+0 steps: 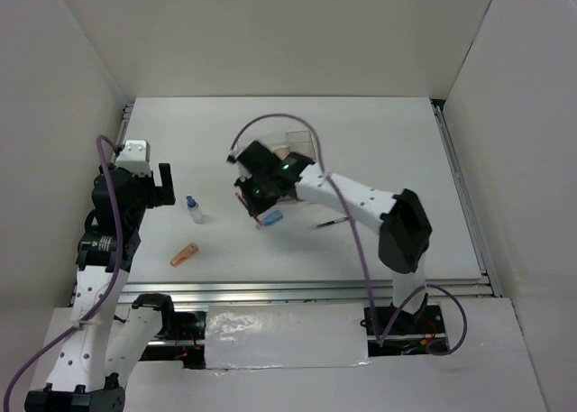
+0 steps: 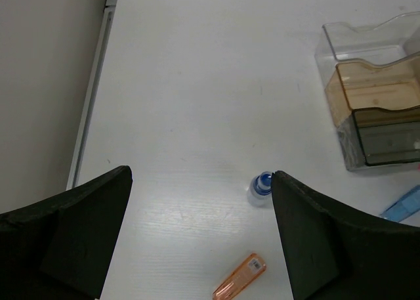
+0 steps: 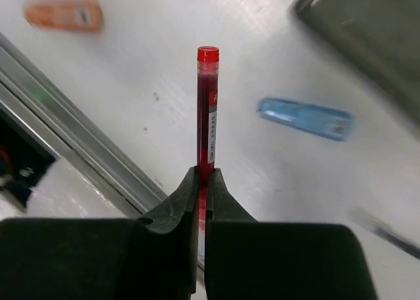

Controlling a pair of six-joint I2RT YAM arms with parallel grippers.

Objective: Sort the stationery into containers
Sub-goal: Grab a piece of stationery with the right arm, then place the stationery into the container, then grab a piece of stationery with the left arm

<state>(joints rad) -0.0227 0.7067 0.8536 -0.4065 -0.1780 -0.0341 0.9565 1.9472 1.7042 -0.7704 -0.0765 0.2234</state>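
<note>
white table (image 3: 151, 70) lies under your right gripper (image 3: 202, 174), which is clenched on a red pen (image 3: 207, 103). the pen looks light, stiff and slick. most of it juts ahead of the fingertips, so it may pivot.

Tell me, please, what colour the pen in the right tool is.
The pen is red, seen best in the right wrist view.

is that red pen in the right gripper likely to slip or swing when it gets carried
The red pen looks like stiff, light plastic, so it probably won't bend. The right gripper pinches it with a long stretch sticking out beyond, so it may pivot. Its round barrel would likely roll once laid down.
</note>
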